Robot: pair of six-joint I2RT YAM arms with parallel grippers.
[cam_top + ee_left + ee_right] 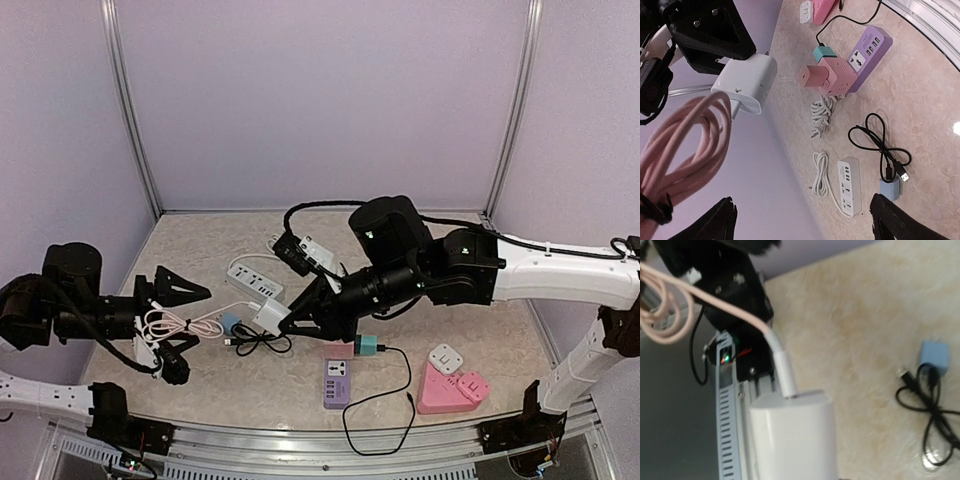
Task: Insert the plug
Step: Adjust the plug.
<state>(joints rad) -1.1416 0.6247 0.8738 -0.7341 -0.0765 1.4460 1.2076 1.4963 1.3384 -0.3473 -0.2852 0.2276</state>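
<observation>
My right gripper [290, 322] is shut on a white charger block [268, 316], held above the table's middle. In the right wrist view the block [792, 440] fills the bottom and hides my fingers. The white plug [781, 371] of a pink cable [665, 300] sits in the block's end face. The cable's coil [170, 325] hangs in front of my left gripper [190, 335], which is open with its fingers wide apart. In the left wrist view the coil [685, 145] hangs down the left side and the block [747, 82] is at upper left, and nothing lies between my left gripper's fingertips [807, 220].
On the table lie a white power strip [255, 282], a purple power strip [337, 382] with a teal plug [367, 346] and black cord, a small blue charger [232, 322] with a black cable [258, 343], and a pink triangular socket block [450, 390] at the front right.
</observation>
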